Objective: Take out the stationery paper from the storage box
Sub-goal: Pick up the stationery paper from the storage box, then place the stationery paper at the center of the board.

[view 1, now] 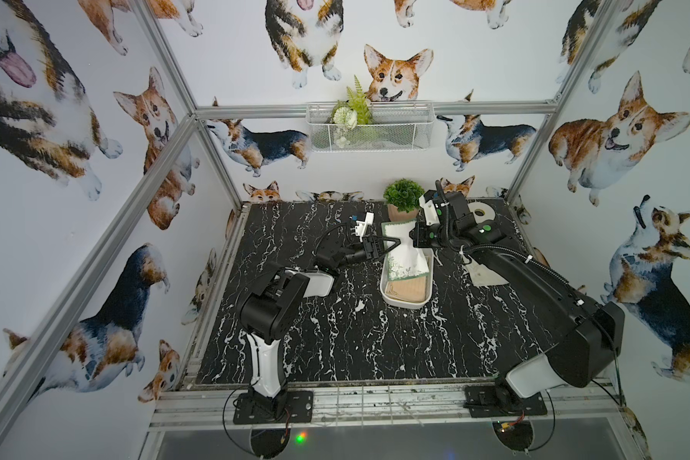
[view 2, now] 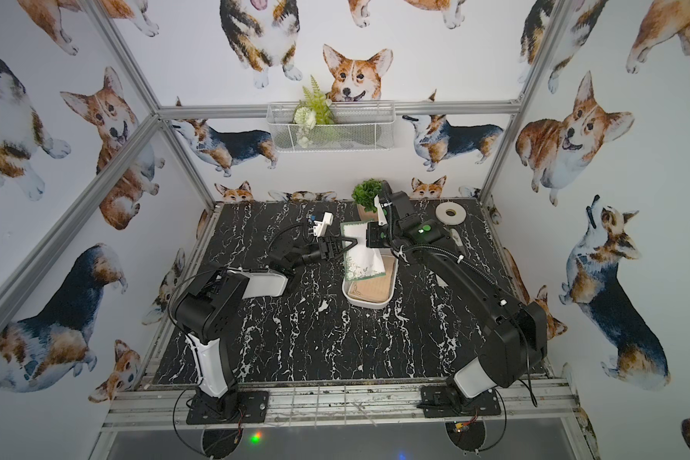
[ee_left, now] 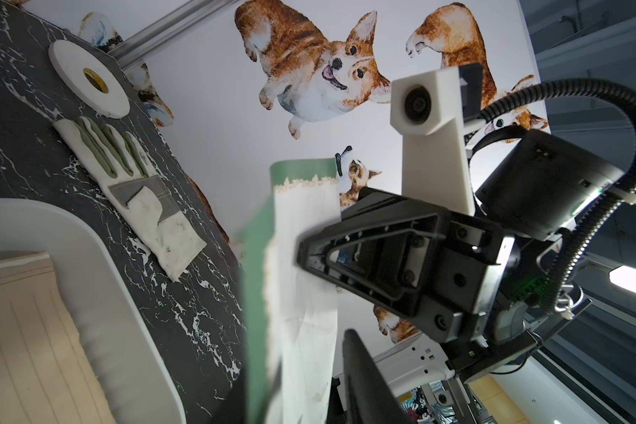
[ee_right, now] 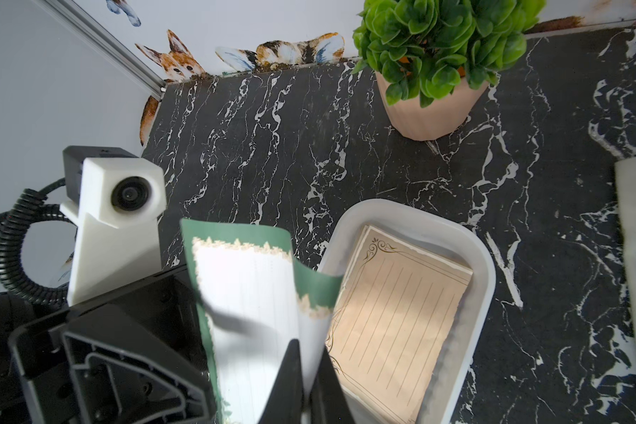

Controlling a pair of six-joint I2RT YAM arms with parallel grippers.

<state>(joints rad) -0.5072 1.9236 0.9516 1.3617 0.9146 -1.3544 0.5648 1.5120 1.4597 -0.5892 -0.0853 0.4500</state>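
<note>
A white ruled sheet of stationery paper with a green border (view 1: pixel 409 259) (ee_right: pixel 246 286) hangs curled above the far end of the storage box (view 1: pixel 387 298) (ee_right: pixel 481 279), a shallow white tray. My right gripper (view 1: pixel 411 239) (ee_right: pixel 309 345) is shut on this sheet's edge. My left gripper (view 1: pixel 395 243) (ee_left: pixel 294 367) meets the same sheet from the other side. Its fingers (ee_left: pixel 360 367) straddle the paper, blurred, and whether they are closed on it does not show. Tan ruled sheets with corner scrolls (view 1: pixel 409 288) (ee_right: pixel 393 312) lie flat in the box.
A potted plant (view 1: pixel 403 199) stands just behind the box. A white tape roll (view 1: pixel 481 213) lies at the back right. A grey-and-white glove (view 1: pixel 486 275) (ee_left: pixel 125 183) lies right of the box under the right arm. A wire basket (view 1: pixel 369 127) hangs on the back wall.
</note>
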